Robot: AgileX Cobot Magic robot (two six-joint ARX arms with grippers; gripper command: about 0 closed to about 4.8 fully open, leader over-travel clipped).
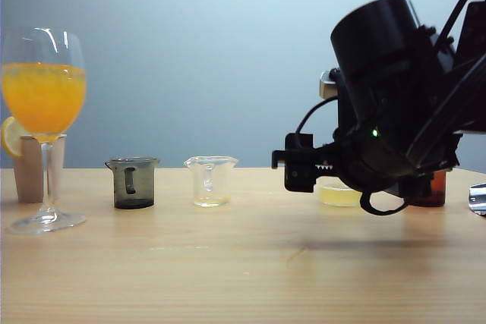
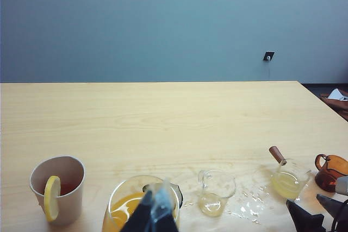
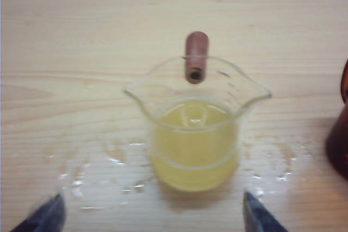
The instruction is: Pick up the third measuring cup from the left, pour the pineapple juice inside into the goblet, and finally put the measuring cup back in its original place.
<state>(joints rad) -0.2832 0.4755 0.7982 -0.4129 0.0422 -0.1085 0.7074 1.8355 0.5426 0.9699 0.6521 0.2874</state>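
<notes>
The third measuring cup (image 3: 196,129) is a small clear beaker with a spout and a stubby brown handle, and it stands upright on the table. Pale yellow pineapple juice (image 3: 193,150) fills its lower part. My right gripper (image 3: 152,218) is open, fingers spread wide just short of the cup and touching nothing. In the exterior view that gripper (image 1: 304,165) hangs low in front of the cup (image 1: 339,195), hiding most of it. The goblet (image 1: 43,111) stands at the far left, holding an orange drink. My left gripper (image 2: 155,215) hovers over the goblet (image 2: 117,196), fingers together.
A smoky grey cup (image 1: 133,182) and a clear cup (image 1: 210,180) stand between goblet and third cup. An amber cup (image 1: 434,191) sits right of it. A pink cup (image 2: 57,188) with a lemon slice stands by the goblet. Droplets (image 3: 92,183) wet the wood.
</notes>
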